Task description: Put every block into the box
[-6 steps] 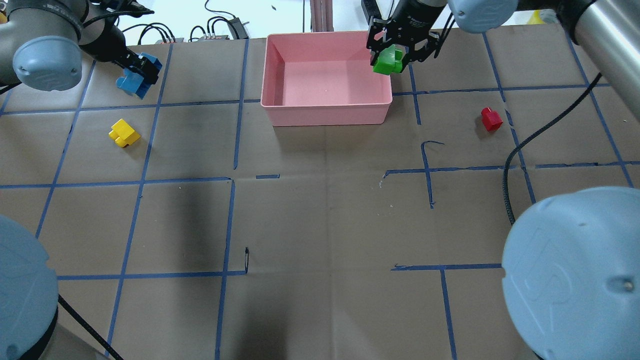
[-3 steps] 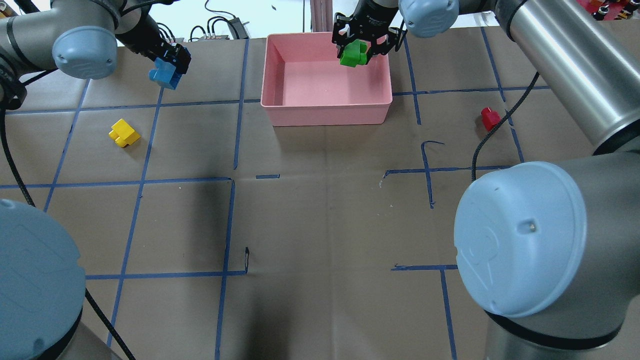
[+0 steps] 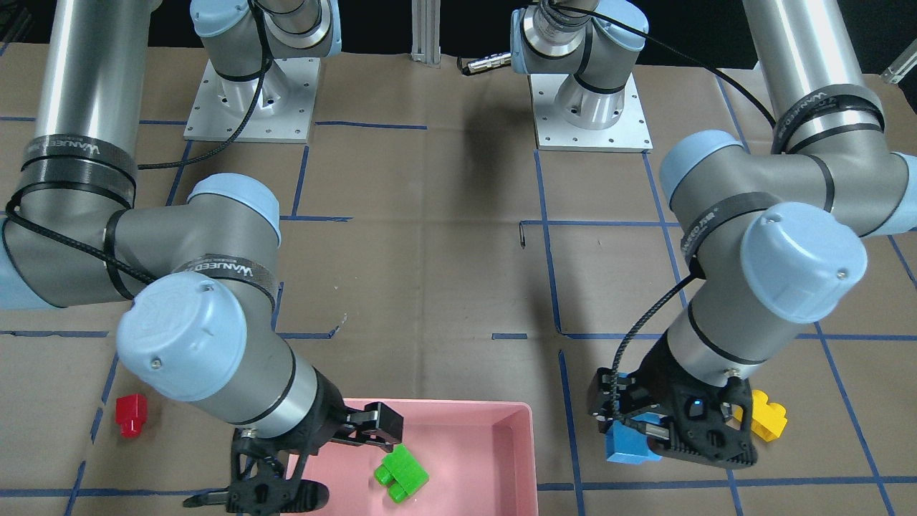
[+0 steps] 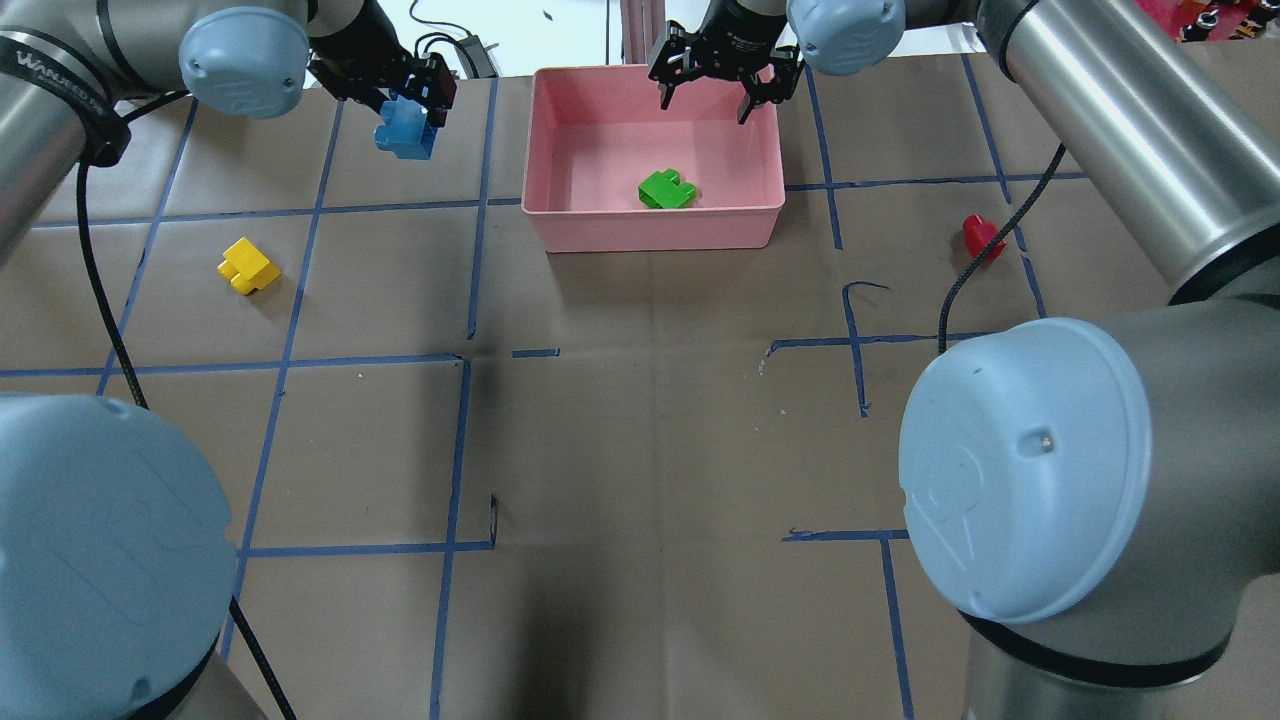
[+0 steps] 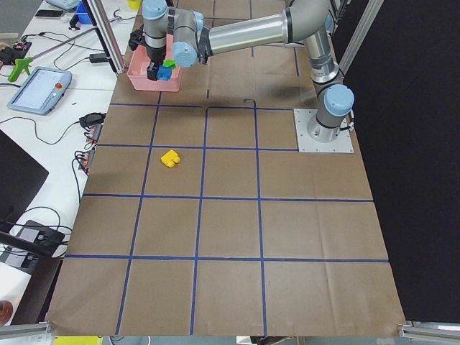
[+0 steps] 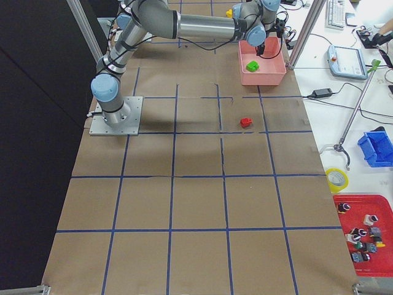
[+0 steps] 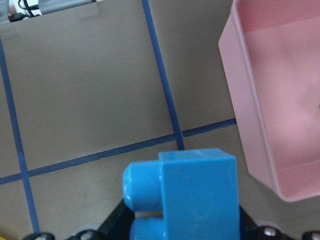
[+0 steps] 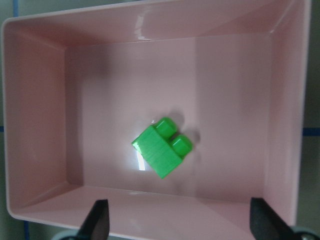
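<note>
Closest to you, the yellow block point(image 4: 248, 266) and red block point(image 4: 980, 237) sit out on the table. The green block point(image 4: 668, 189) lies in the pink box point(image 4: 655, 228), with your right gripper point(image 4: 704, 105) spread wide above it. Your left gripper point(image 4: 410, 110) is clamped on the blue block point(image 4: 404, 134), just beside the box.

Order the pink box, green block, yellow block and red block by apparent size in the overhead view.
1. pink box
2. yellow block and green block, about alike; I would not rank them
3. red block
</note>
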